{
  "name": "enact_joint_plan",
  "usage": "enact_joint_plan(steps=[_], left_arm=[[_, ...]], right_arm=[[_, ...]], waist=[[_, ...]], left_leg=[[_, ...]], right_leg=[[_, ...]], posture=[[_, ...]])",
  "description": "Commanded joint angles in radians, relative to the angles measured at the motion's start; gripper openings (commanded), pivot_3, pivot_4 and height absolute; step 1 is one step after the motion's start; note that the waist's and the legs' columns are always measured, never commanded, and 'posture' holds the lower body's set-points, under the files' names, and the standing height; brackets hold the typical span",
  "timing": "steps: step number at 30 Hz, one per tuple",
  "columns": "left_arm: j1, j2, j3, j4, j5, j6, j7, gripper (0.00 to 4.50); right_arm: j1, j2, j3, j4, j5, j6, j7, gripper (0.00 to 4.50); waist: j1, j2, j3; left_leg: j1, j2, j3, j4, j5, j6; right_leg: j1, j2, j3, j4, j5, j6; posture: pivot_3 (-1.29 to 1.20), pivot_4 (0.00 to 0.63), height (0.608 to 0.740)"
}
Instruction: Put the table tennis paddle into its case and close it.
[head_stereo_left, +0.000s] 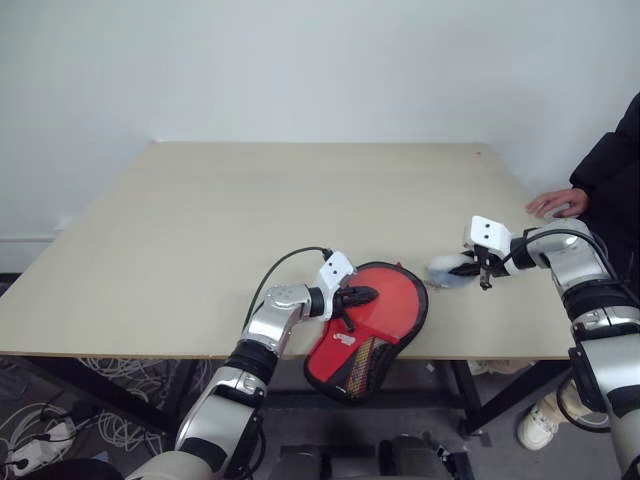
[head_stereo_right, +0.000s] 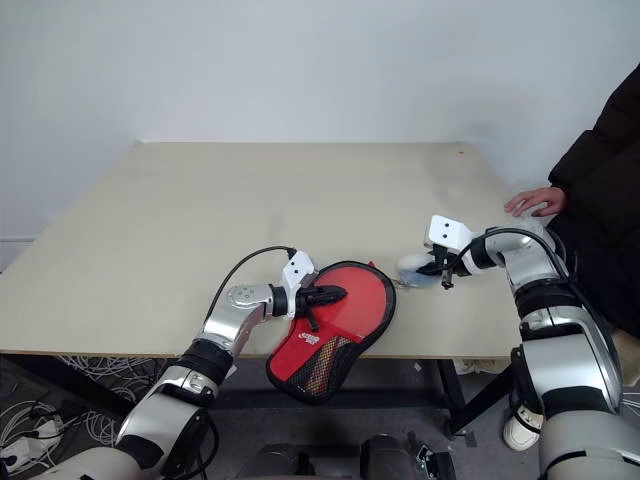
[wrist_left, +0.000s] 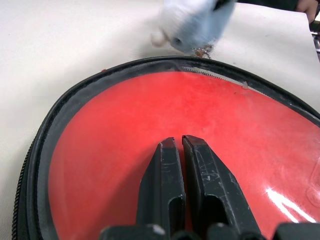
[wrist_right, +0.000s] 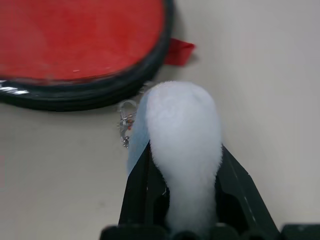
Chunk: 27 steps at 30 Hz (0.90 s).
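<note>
The black-edged case (head_stereo_left: 355, 375) lies at the table's near edge, and its narrow mesh end hangs over that edge. The paddle's red face (head_stereo_left: 392, 300) shows through the clear front; its handle is hidden. My left gripper (head_stereo_left: 365, 296) is shut, and its fingertips (wrist_left: 172, 150) rest on the clear front over the red face. Just right of the case, my right gripper (wrist_right: 182, 150) is shut on a pale fluffy ball (head_stereo_left: 447, 270). A small metal ring (wrist_right: 126, 122) hangs from the ball beside the case's zip edge (wrist_right: 100, 95).
A person's hand (head_stereo_left: 558, 203) rests on the table's right edge, and a dark sleeve (head_stereo_left: 610, 160) shows behind it. The light wooden table (head_stereo_left: 250, 220) stretches away to the white wall. Cables (head_stereo_left: 60, 420) lie on the floor at the lower left.
</note>
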Motion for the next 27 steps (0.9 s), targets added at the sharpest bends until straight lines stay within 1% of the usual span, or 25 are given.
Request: enact_joint_plan(steps=[1, 4, 13, 18, 23, 27], left_arm=[[0.031, -0.006, -0.038, 0.054, 0.027, 0.02, -0.012, 0.14], [0.027, -0.007, -0.038, 0.056, 0.027, 0.02, -0.015, 0.14], [0.016, -0.007, -0.037, 0.069, 0.029, 0.015, -0.017, 0.14], [0.009, -0.01, -0.036, 0.077, 0.031, 0.011, -0.018, 0.14], [0.002, -0.014, -0.034, 0.089, 0.033, 0.005, -0.017, 0.14], [-0.002, -0.017, -0.032, 0.098, 0.034, 0.0, -0.016, 0.14]], right_arm=[[0.043, -0.033, -0.011, -0.148, 0.065, 0.045, 0.082, 0.44], [0.095, -0.038, -0.008, -0.234, 0.093, 0.075, 0.115, 0.44], [0.185, -0.079, -0.02, -0.398, 0.175, 0.123, 0.173, 0.44], [0.257, -0.121, -0.032, -0.536, 0.286, 0.166, 0.25, 0.44], [0.338, -0.175, 0.005, -0.687, 0.396, 0.215, 0.253, 0.44], [0.41, -0.209, 0.029, -0.804, 0.455, 0.254, 0.253, 0.44]], waist=[[0.001, 0.0, 0.0], [0.001, 0.0, 0.0], [0.003, 0.0, 0.0], [0.005, 0.0, 0.0], [0.008, -0.001, 0.0], [0.019, -0.002, 0.001]], left_leg=[[0.0, 0.0, 0.0, 0.0, 0.0, 0.0], [0.0, 0.0, 0.0, 0.001, 0.0, 0.0], [0.0, 0.001, -0.001, 0.001, 0.0, 0.0], [0.0, 0.001, -0.001, 0.002, 0.0, 0.0], [0.0, 0.001, 0.0, 0.002, 0.0, -0.001], [0.0, 0.001, -0.001, 0.002, -0.002, -0.003]], right_leg=[[0.0, 0.0, 0.0, 0.0, 0.0, 0.0], [0.0, 0.0, 0.0, 0.0, 0.0, 0.0], [0.0, 0.0, -0.001, 0.0, 0.0, 0.0], [0.0, 0.0, -0.001, 0.0, 0.0, 0.0], [0.0, 0.0, -0.001, 0.0, -0.001, 0.0], [0.0, 0.0, -0.002, 0.0, -0.001, 0.0]], posture=[[0.0, 0.0, 0.74], [0.0, 0.0, 0.74], [0.0, 0.0, 0.74], [0.0, 0.0, 0.74], [0.0, 0.0, 0.74], [0.0, 0.0, 0.74]])
